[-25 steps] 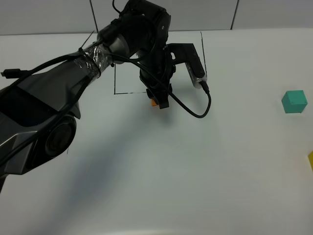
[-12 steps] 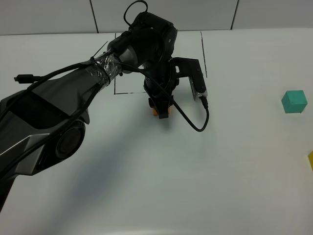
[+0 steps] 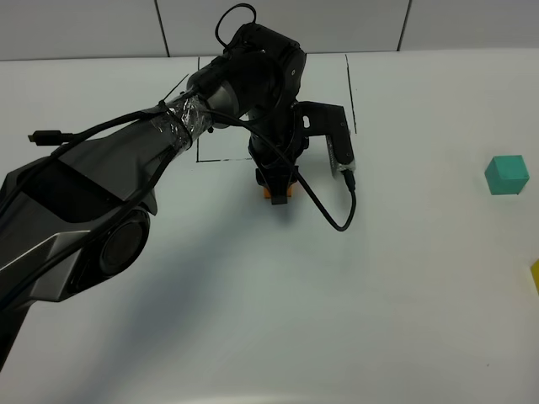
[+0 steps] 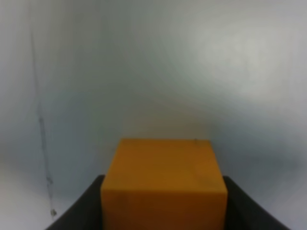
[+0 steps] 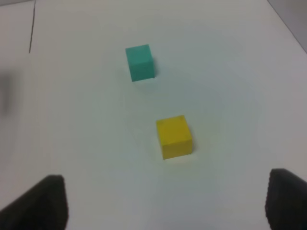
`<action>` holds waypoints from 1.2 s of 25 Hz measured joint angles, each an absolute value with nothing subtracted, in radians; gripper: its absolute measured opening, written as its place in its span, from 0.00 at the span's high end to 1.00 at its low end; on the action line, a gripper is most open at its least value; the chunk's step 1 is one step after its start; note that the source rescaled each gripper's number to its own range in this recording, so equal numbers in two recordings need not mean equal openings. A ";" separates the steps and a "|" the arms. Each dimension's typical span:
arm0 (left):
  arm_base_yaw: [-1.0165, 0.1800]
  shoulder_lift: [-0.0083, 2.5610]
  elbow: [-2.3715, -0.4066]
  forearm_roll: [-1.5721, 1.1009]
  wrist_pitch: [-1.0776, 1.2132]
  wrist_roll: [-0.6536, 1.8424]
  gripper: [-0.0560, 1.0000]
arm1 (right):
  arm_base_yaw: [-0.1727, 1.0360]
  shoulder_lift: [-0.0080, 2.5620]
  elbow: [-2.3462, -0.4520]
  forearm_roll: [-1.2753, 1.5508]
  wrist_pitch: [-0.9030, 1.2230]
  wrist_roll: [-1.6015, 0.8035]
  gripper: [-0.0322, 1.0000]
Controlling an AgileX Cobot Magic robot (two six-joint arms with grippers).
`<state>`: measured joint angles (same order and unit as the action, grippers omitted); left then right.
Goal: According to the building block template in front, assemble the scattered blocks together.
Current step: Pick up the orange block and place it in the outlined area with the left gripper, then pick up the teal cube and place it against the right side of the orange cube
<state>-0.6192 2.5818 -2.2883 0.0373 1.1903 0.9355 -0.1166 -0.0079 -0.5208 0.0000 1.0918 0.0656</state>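
Observation:
My left gripper (image 3: 278, 190) is shut on the orange cube (image 3: 270, 192), just in front of the front line of the black drawn frame (image 3: 221, 158). In the left wrist view the orange cube (image 4: 163, 179) sits between the dark fingers (image 4: 79, 213), close to the white table. The three-cube template row is hidden behind the left arm. The teal cube (image 3: 506, 175) lies loose at the far right, and the yellow cube (image 3: 536, 276) shows at the right edge. The right wrist view shows the teal cube (image 5: 140, 62) and yellow cube (image 5: 174, 136) beyond my open, empty right gripper (image 5: 165, 194).
The left arm (image 3: 126, 168) with its black cable (image 3: 333, 220) stretches from the lower left to the table's middle back. A grey wall (image 3: 269, 25) bounds the table at the back. A thin black line (image 4: 41, 120) of the frame shows in the left wrist view.
My left gripper has moved a little down toward the table with the orange cube still in it. The teal and yellow cubes have not moved.

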 joint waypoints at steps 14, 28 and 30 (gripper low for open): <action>-0.619 2.584 -2.291 0.030 1.190 0.991 0.94 | -0.117 -0.008 -0.521 0.000 1.092 0.066 0.30; -0.620 2.604 -2.289 0.020 1.190 0.992 0.27 | -0.117 -0.008 -0.521 0.000 1.092 0.066 0.30; -0.620 2.603 -2.289 0.018 1.190 0.981 0.13 | -0.117 -0.008 -0.521 0.000 1.092 0.066 0.30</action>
<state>-0.6201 2.6032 -2.2895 0.0179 1.1900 0.9807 -0.1166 -0.0079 -0.5208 0.0000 1.0918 0.0656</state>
